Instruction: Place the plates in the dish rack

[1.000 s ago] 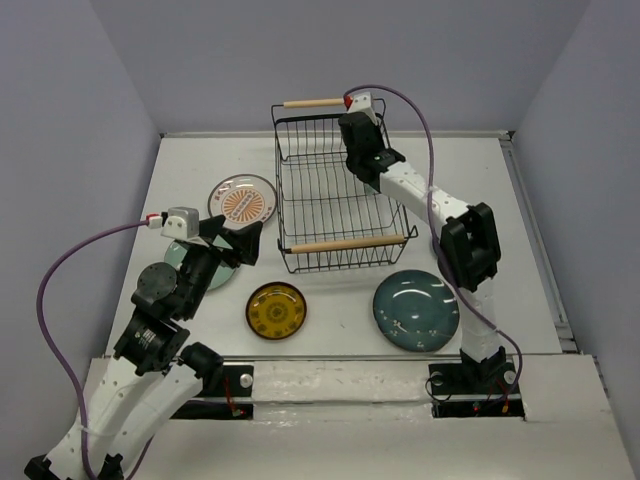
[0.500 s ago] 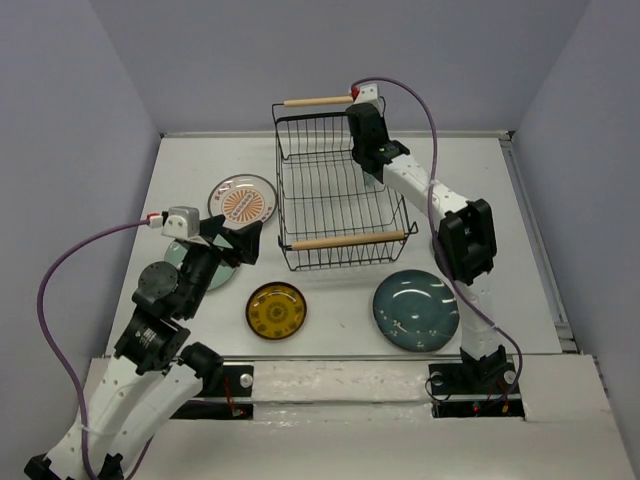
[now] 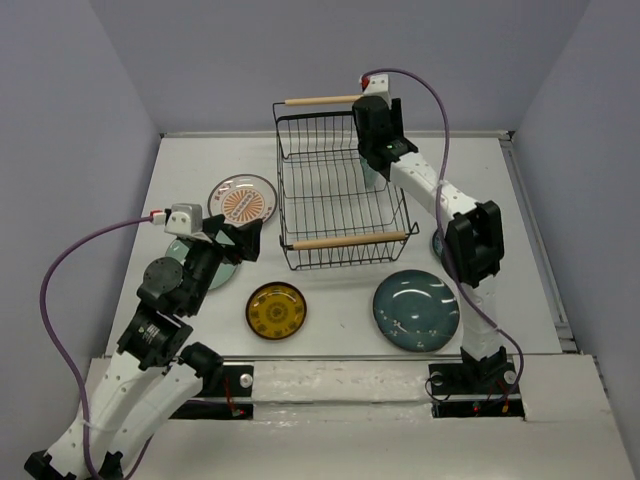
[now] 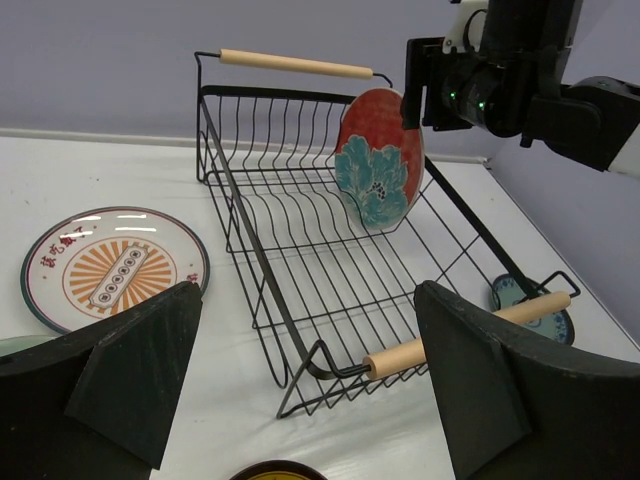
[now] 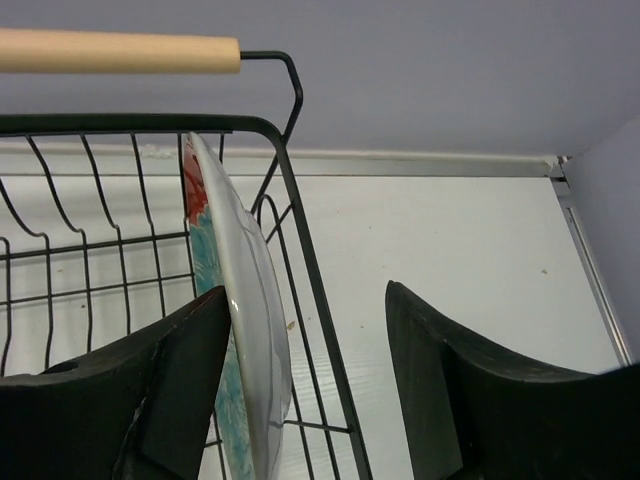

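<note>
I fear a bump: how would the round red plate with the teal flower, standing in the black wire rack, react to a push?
The round red flowered plate looks rigid and glazed, so probably slippery and chippable. Standing on edge, tilted, in the black wire rack, it would likely tip flat or roll if pushed sideways.

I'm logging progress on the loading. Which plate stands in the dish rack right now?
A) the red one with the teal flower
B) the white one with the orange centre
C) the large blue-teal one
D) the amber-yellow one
A: the left wrist view shows the red plate with the teal flower standing on edge inside the dish rack, at its far right corner.
</note>
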`<state>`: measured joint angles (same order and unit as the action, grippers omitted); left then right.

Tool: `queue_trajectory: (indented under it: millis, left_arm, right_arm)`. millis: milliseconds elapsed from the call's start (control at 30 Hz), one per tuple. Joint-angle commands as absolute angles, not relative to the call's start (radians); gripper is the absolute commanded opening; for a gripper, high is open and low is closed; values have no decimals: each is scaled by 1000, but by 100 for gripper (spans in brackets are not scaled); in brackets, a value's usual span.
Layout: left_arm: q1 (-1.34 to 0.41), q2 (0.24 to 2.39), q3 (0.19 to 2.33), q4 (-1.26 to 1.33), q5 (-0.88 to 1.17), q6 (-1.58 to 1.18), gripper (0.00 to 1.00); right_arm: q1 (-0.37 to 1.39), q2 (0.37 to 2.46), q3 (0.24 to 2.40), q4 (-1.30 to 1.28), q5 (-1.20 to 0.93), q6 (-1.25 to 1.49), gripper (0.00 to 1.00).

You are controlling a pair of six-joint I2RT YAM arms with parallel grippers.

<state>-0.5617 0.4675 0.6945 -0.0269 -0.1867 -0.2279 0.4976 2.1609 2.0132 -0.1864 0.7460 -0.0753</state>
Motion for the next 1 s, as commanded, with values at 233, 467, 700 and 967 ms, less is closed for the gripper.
queue_trajectory:
  millis: [233, 467, 700, 967]
  left_arm:
    - [-558, 505, 727, 2, -265, -250, 99]
    - [-549, 517, 732, 2, -273, -261, 99]
    - [-546, 488, 733, 2, -227, -264, 99]
    - [-597, 466, 736, 2, -195, -249, 99]
  right_arm:
    - [494, 1912, 1944, -213, 531, 81, 72]
    - [326, 1616, 1609, -215, 187, 293, 71]
    - [16, 1251, 970, -100, 25, 563, 38]
    - [-427, 1057, 571, -64, -184, 670, 50]
